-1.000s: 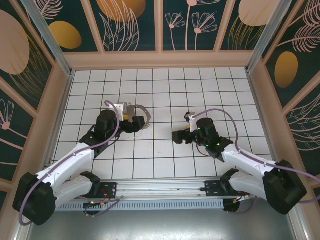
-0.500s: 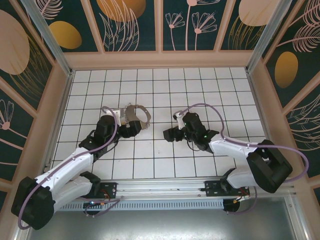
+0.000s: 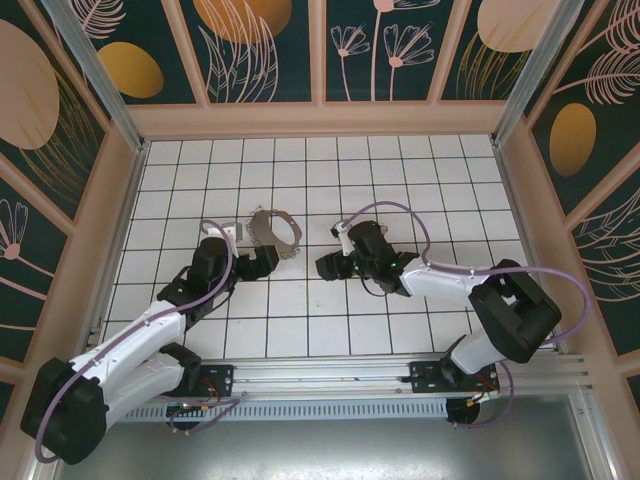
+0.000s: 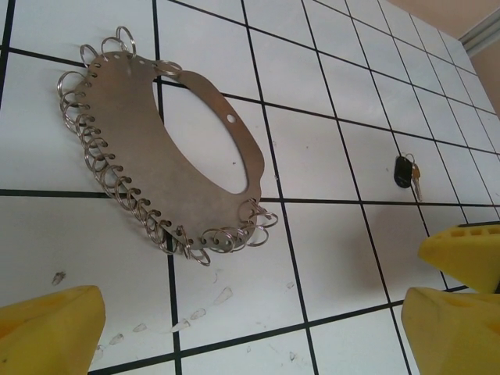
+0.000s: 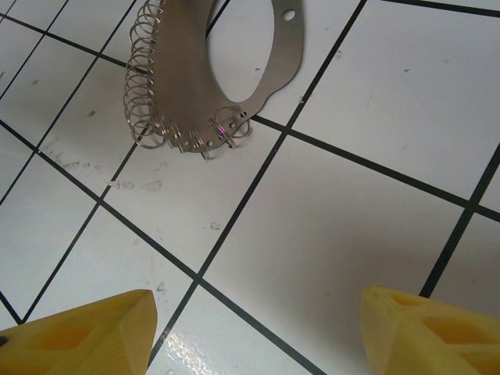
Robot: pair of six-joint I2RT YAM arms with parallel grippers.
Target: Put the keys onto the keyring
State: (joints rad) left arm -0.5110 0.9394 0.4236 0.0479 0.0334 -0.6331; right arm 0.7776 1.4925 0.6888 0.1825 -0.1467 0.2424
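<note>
Keys (image 4: 406,170) lie loose on the white tiled floor (image 4: 328,148), well apart from the keyring (image 4: 144,156). Nearest you, in the overhead view, both arms reach in from their bases toward the middle of the floor. Your left gripper (image 3: 265,262) has its yellow fingers (image 4: 51,328) spread wide, with bare tile between them and nothing held. Your right gripper (image 3: 325,267) likewise has its yellow fingers (image 5: 78,332) apart over bare tile, holding nothing. Just beyond both grippers, the keyring lies flat on the tiles: a dull metal plate with a large oval cut-out and many small wire rings threaded along its outer edge. Neither gripper touches it. Farther off in the left wrist view, to the right of the keyring, you find the keys, a small dark cluster beside a grid line.
</note>
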